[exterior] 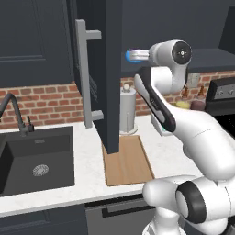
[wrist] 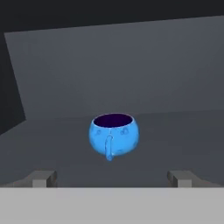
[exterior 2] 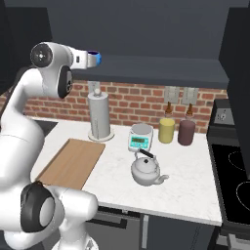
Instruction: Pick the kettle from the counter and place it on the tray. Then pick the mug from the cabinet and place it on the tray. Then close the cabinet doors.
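Inside the cabinet [wrist: 131, 65], on its grey shelf, the mug [wrist: 114, 136] stands upright, bright blue with a dark inside, its handle turned toward the hand camera. The two finger tips [wrist: 43, 178] rise at either side of that view, far apart, with the mug centred between them but further in; nothing is between them and they touch nothing. The jaws stand fully spread and empty.

From the base cameras the gripper [exterior 2: 95, 58] is raised to shelf height, reaching into the dark upper cabinet, the blue mug showing just in front of it. One of the cabinet doors [exterior: 108, 73] hangs open, swung out over the counter [exterior 2: 195, 190], its long grey bar handle [exterior: 85, 73] vertical on its face.

Down on the white counter, the kettle [exterior 2: 146, 169] sits upright, silver-grey with its dark handle up and its spout pointing toward the stove side. It stands apart from the tray [exterior 2: 68, 163], a light-brown board lying flat to its left with nothing on it. Just behind the kettle is a small scale [exterior 2: 140, 139]. A tall paper-towel roll [exterior 2: 99, 117] stands near the tray's far end by the brick wall. A yellow canister [exterior 2: 166, 130] and a maroon canister [exterior 2: 186, 132] stand side by side further right. A dark sink [exterior: 36, 160] with a faucet [exterior: 13, 112] is set in the counter to the left of the tray.
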